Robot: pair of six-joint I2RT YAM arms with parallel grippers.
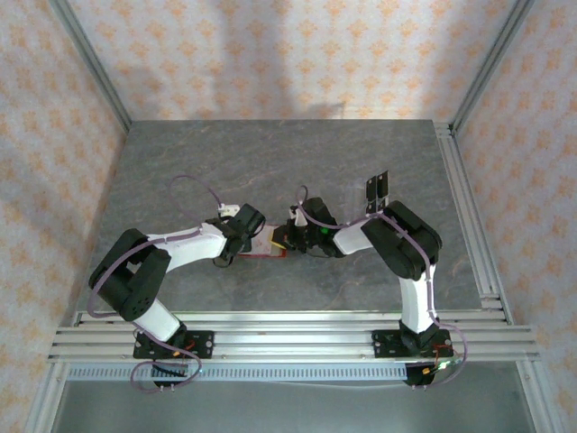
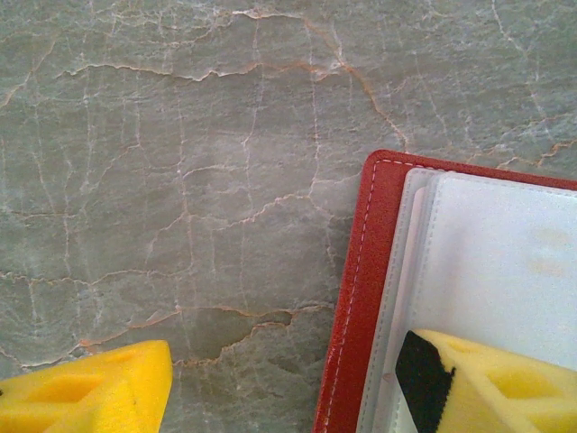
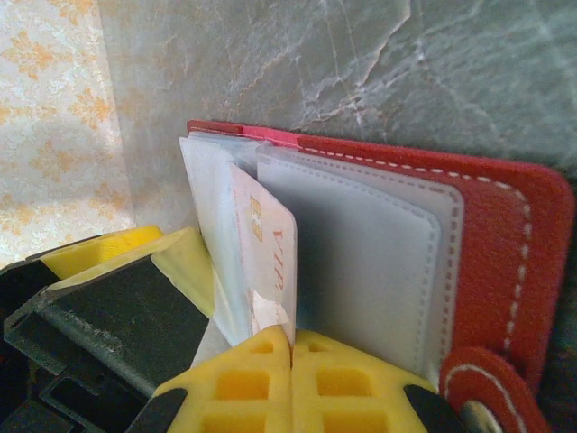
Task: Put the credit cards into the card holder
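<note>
The red card holder (image 1: 268,253) lies open on the table between both arms, its pale lining (image 2: 505,262) and clear sleeves (image 3: 370,262) facing up. My right gripper (image 3: 291,347) is shut on the near edge of a credit card (image 3: 270,244), a pale face with a chip and "VIP" lettering. The card stands on edge among the sleeves. My left gripper (image 2: 284,383) is open and straddles the holder's red stitched edge (image 2: 356,298). One yellow finger (image 2: 491,383) rests on the lining, the other (image 2: 90,392) on the table. More dark credit cards (image 1: 378,188) lie at the back right.
The holder's snap tab (image 3: 478,397) sits beside my right fingers. The grey marbled table (image 1: 270,162) stretches behind the arms. Patterned walls and metal frame posts (image 1: 90,63) close it in, with rails (image 1: 288,329) along the near edge.
</note>
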